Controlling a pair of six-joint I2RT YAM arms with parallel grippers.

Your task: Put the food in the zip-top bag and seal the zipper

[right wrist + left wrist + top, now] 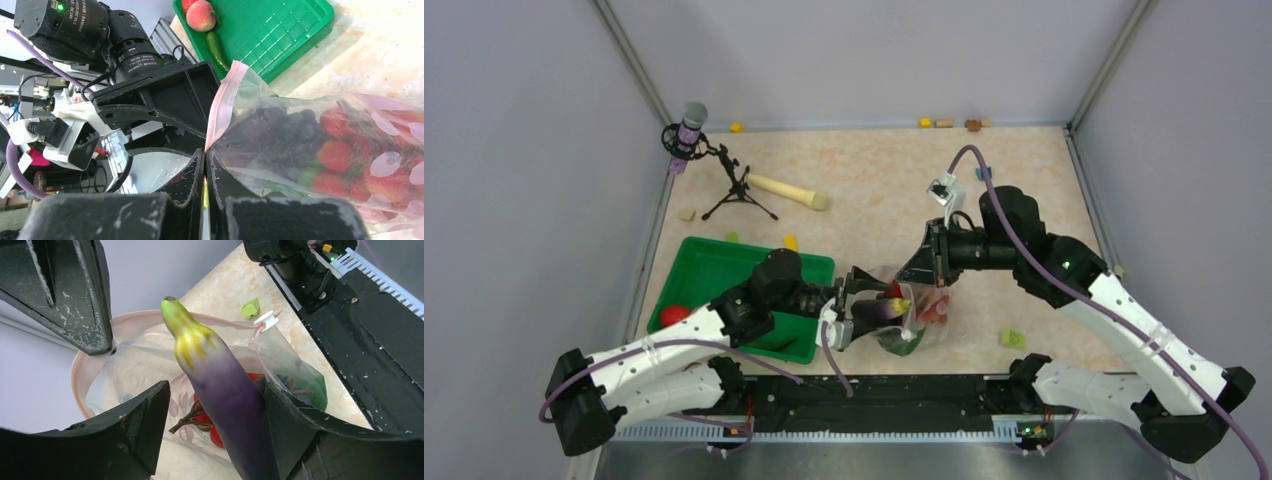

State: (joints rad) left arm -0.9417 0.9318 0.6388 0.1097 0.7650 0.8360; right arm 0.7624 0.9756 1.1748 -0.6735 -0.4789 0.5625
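Eggplant (200,345) lies on its side in the bag (300,130) mouth between the parted jaws of the left gripper (216,400) — best to draw them straight back while the right gripper (206,160), pinched on the zipper (222,100), holds the mouth high.

Walls (514,150): plain pale lilac-grey panels along the left, far and right edges of the table (874,190).
Posts (632,62): grey metal bars rising from the two far corners.
Table top: beige, marbled, matte.
Near edge: black plate (894,395), with a ribbed metal rail (874,432) beyond it.
Light: soft, even, with faint shadows.
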